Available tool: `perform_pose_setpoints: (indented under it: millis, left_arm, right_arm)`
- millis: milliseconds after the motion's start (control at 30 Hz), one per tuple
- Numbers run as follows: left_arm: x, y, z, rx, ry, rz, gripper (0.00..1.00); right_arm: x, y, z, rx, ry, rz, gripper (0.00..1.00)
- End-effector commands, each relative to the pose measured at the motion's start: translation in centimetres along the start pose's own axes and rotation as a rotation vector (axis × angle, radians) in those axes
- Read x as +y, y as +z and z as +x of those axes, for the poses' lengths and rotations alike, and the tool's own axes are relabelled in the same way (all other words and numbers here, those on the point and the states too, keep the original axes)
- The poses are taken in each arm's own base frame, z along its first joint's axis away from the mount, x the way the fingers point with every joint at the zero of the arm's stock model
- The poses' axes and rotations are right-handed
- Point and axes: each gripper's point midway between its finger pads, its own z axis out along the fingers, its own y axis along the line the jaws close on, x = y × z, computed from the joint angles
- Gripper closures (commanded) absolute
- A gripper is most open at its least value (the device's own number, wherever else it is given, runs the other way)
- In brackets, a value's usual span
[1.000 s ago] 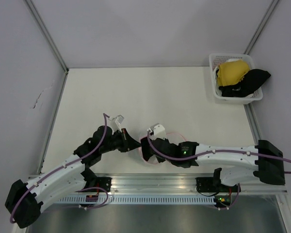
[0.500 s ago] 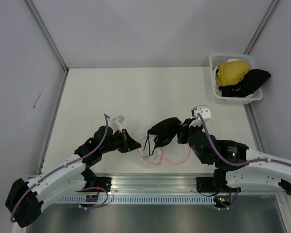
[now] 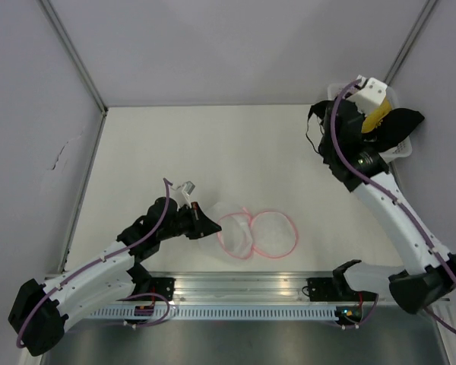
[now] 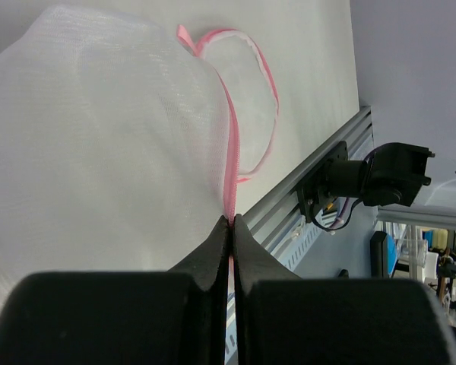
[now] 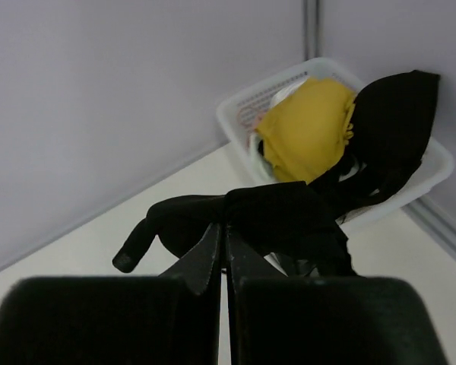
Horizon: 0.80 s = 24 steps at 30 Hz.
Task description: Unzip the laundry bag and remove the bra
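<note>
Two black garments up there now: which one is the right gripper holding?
The black garment pinched in the right gripper, hanging free near the white basket. The other black garment drapes over its rim beside the yellow garment.

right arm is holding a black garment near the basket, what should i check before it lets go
1. right gripper shut on the black garment: ok.
2. Garment above the white basket: not ok, it hangs short of the rim.
3. Room in the basket: cannot tell; a yellow garment and a second black garment fill much of it.
4. left gripper shut on the pink trim of the laundry bag: ok.
5. Bag emptied: ok, nothing dark shows through the mesh.
</note>
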Motion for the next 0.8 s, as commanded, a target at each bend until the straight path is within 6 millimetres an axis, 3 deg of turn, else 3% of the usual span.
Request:
perform_pose_setpoints:
  millis: [0, 33, 67, 100, 133, 167, 200, 233, 267, 367, 433, 467, 500, 600, 633, 667, 700, 767]
  left_arm:
    - [-1.9, -0.2, -0.9, -0.018, -0.003, 0.059, 0.98]
    - [-2.1, -0.2, -1.0, -0.017, -0.001, 0.062, 0.98]
    - [-2.4, -0.3, -1.2, -0.017, 0.004, 0.067, 0.98]
    - [-2.6, -0.3, -1.1, -0.012, 0.009, 0.072, 0.98]
    - [-2.8, -0.4, -1.2, -0.009, 0.012, 0.074, 0.98]
    - [-2.9, -0.4, -1.3, -0.008, 0.015, 0.075, 0.98]
    - [-3.0, -0.4, -1.4, -0.007, 0.020, 0.076, 0.98]
    - [-3.1, -0.4, -1.4, -0.005, 0.022, 0.076, 0.98]
    - [-3.3, -0.5, -1.5, -0.005, 0.026, 0.080, 0.98]
    - [-3.2, -0.7, -1.7, -0.008, 0.036, 0.062, 0.98]
    - [-3.3, -0.9, -1.8, -0.017, 0.042, 0.062, 0.98]
    - [-3.1, -1.0, -1.7, -0.016, 0.037, 0.054, 0.98]
    - [-3.2, -1.2, -1.7, -0.019, 0.036, 0.058, 0.98]
    - [-3.0, -1.4, -1.6, -0.023, 0.030, 0.054, 0.98]
    - [-2.9, -1.4, -1.6, -0.026, 0.030, 0.049, 0.98]
    - [-2.7, -1.5, -1.5, -0.028, 0.028, 0.042, 0.98]
    - [-2.6, -1.4, -1.4, -0.025, 0.026, 0.041, 0.98]
    - [-2.4, -1.4, -1.2, -0.018, 0.021, 0.038, 0.98]
  right_arm:
    - [-1.3, 6.6, -2.4, -0.036, -0.009, 0.059, 1.00]
    - [-1.4, 7.6, -4.4, -0.069, 0.016, 0.082, 1.00]
    - [-1.7, 9.9, -3.5, -0.052, 0.000, 0.118, 1.00]
    - [-2.6, 11.6, -4.2, -0.060, 0.013, 0.135, 1.00]
    - [-2.5, 12.5, -6.2, -0.093, 0.043, 0.136, 1.00]
    - [-3.7, 14.8, -5.6, -0.084, 0.034, 0.186, 0.99]
    - [-3.8, 15.9, -6.0, -0.091, 0.036, 0.192, 1.00]
    - [-3.5, 16.4, -8.3, -0.133, 0.066, 0.187, 1.00]
    - [-4.4, 18.8, -7.5, -0.116, 0.053, 0.220, 1.00]
    - [-5.1, 22.5, -8.5, -0.123, 0.055, 0.257, 1.00]
    - [-5.1, 24.6, -7.8, -0.122, 0.038, 0.289, 1.00]
    - [-7.2, 25.7, -8.0, -0.137, 0.040, 0.336, 1.00]
    - [-7.7, 27.0, -6.5, -0.121, 0.009, 0.354, 1.00]
    - [-8.7, 29.0, -4.4, -0.106, -0.028, 0.383, 1.00]
    - [-9.3, 29.9, -2.1, -0.070, -0.053, 0.403, 1.00]
    - [-9.8, 30.2, -1.3, -0.068, -0.050, 0.422, 1.00]
    - [-10.4, 30.6, 1.4, -0.024, -0.067, 0.437, 0.99]
    - [-10.0, 31.2, 3.9, 0.040, -0.087, 0.390, 0.89]
